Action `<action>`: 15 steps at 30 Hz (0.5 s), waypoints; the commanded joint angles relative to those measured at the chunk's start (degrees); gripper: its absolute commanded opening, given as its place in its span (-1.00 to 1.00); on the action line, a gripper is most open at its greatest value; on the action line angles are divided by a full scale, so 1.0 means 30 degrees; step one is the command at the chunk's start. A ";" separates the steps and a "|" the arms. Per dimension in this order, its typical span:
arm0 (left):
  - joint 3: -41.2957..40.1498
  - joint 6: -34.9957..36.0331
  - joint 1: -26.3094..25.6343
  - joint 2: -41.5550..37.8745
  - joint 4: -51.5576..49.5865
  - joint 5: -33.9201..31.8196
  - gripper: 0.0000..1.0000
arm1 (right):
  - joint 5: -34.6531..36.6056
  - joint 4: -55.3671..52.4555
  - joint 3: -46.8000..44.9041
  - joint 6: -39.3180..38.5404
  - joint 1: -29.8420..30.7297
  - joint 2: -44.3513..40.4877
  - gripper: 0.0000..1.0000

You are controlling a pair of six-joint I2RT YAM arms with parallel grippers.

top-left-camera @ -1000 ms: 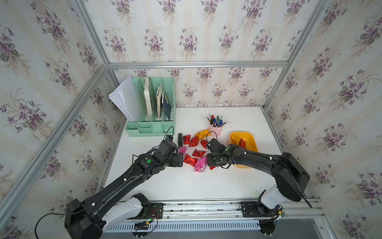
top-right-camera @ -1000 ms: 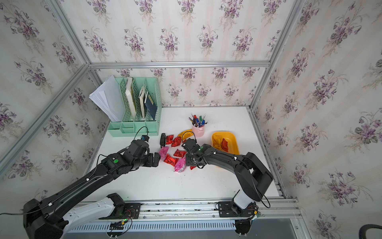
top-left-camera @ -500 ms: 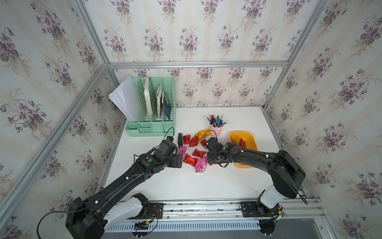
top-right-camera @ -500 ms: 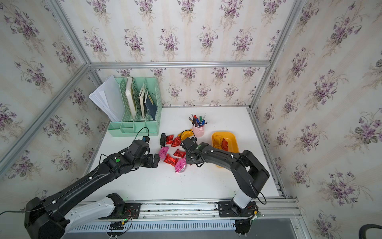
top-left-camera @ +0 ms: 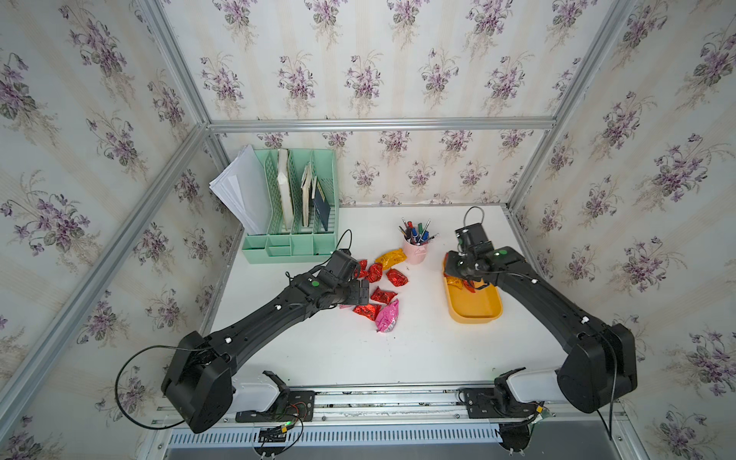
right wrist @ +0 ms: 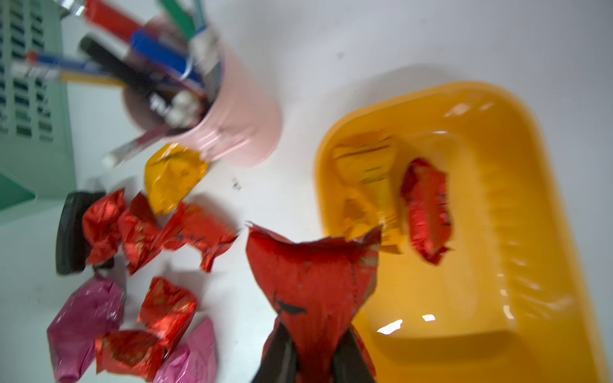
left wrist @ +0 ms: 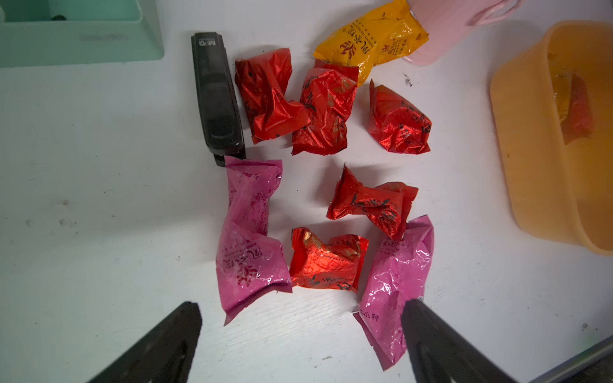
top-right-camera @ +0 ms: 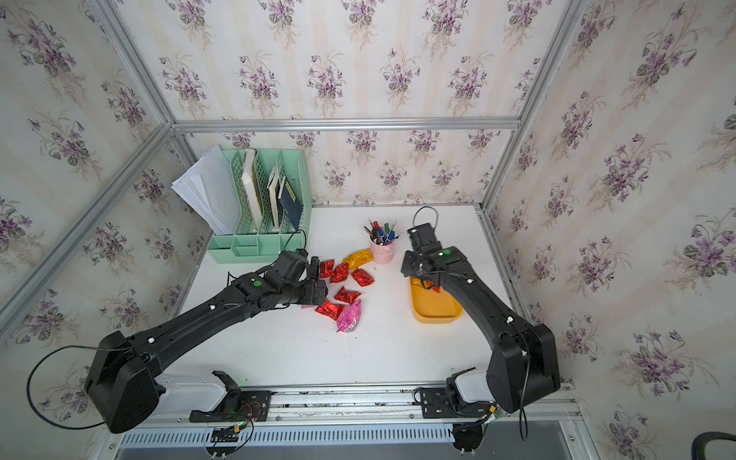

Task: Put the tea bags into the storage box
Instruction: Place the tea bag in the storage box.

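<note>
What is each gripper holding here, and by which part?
The right gripper pinches a red tea bag by one narrowed end. The left gripper is open, holding nothing.

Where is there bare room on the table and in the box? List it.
Box: near end bare; bags lie at the end by the cup. Table: bare strip between loose bags and box, and the front middle, up to the rail. Crowded: stapler to cup.

Green organiser (top-left-camera: 292, 249), pink pen cup (top-left-camera: 415, 253), stapler (left wrist: 217, 96)
</note>
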 commanded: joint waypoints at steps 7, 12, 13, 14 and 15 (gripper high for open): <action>-0.0616 -0.2193 -0.0204 -0.0285 -0.0193 -0.0077 0.98 | -0.1665 -0.0256 0.1360 -0.3832 -0.5291 0.3578 -0.73; -0.0798 -0.3039 -0.0514 -0.1047 -0.1079 -0.1482 0.98 | -0.0913 0.0276 0.1195 -0.3976 -0.5290 0.4769 -0.74; -0.0899 -0.3278 -0.0584 -0.1280 -0.1119 -0.1674 0.98 | -0.0912 0.0484 0.1057 -0.4014 -0.5311 0.4864 -0.74; -0.1014 -0.3510 -0.0643 -0.1506 -0.1166 -0.1794 0.98 | -0.0948 0.0620 0.1000 -0.4097 -0.5307 0.4952 -0.73; -0.1139 -0.3803 -0.0698 -0.1731 -0.1256 -0.1915 0.98 | -0.0899 0.0675 0.0983 -0.4116 -0.5313 0.5112 -0.73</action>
